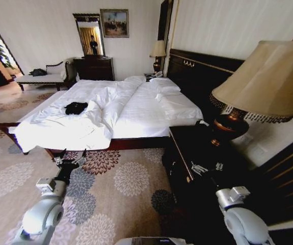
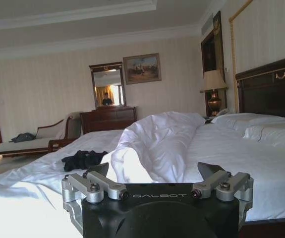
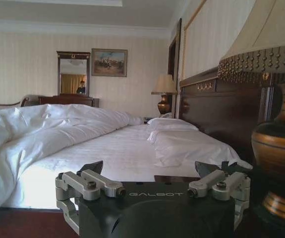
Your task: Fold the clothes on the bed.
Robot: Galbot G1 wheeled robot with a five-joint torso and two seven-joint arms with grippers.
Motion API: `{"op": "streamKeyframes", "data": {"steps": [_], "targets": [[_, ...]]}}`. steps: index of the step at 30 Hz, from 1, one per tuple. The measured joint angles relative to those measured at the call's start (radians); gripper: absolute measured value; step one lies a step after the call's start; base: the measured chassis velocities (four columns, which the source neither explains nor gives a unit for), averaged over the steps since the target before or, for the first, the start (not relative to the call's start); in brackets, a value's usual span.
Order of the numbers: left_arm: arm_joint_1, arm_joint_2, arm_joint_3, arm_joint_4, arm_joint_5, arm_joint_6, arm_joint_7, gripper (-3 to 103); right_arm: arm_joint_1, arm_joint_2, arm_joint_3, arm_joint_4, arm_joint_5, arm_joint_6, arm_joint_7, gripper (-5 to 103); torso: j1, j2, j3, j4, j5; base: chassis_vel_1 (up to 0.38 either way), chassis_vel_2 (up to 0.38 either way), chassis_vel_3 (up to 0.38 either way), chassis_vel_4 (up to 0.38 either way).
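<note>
The robot is standing off the long side of the very large bed with white sheets and a tall dark wooden headboard (image 1: 136, 109), looking down across the floral carpet (image 1: 115, 189). The black soft-fabric T-shirt (image 1: 76, 107) is lying in a crumpled heap on the white sheet, on the far-from-headboard half of the mattress, just beside the thick ridge of the bunched white duvet (image 1: 108, 107). From the left wrist view the shirt (image 2: 83, 159) is sitting as a low dark mound on the sheet, with the rumpled duvet (image 2: 157, 144) rising next to it and the bed (image 2: 241, 163) stretching off toward the headboard.

The left gripper (image 1: 69, 162) is hanging low over the carpet just short of the bed's edge, well apart from the shirt; in its own camera the left gripper (image 2: 154, 174) is showing its fingers spread wide with nothing between them. The right gripper (image 1: 207, 167) is hovering above the dark wooden nightstand (image 1: 187, 148) beside the bronze table lamp with a tan fringed shade (image 1: 261, 81); in its own view the right gripper (image 3: 149, 172) is likewise spread apart and holding nothing, facing the bed (image 3: 132, 153) and its white pillows (image 3: 174, 126).
</note>
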Motion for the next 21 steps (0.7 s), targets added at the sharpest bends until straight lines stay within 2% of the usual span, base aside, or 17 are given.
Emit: {"op": "streamKeyframes", "data": {"steps": [5,15,21], "targets": [[0.024,-0.009,0.002,-0.008,0.005,-0.012,0.017,100,-0.055,0.01,0.015,0.022,-0.007,0.005,-0.005,100,0.0,0.0,0.0,-0.0003,-0.0004,0.0,0.0,0.0,0.0],[0.057,-0.035,0.068,-0.037,0.058,-0.016,0.014,100,-0.061,-0.001,0.02,0.03,-0.002,0.01,-0.01,100,0.0,0.0,0.0,-0.0002,-0.0002,0.0,0.0,0.0,0.0],[0.079,-0.028,0.063,-0.044,0.061,-0.021,0.02,100,-0.061,-0.005,0.02,0.031,-0.002,0.01,-0.012,100,0.0,0.0,0.0,0.0,-0.0003,0.0,0.0,0.0,0.0]]}}
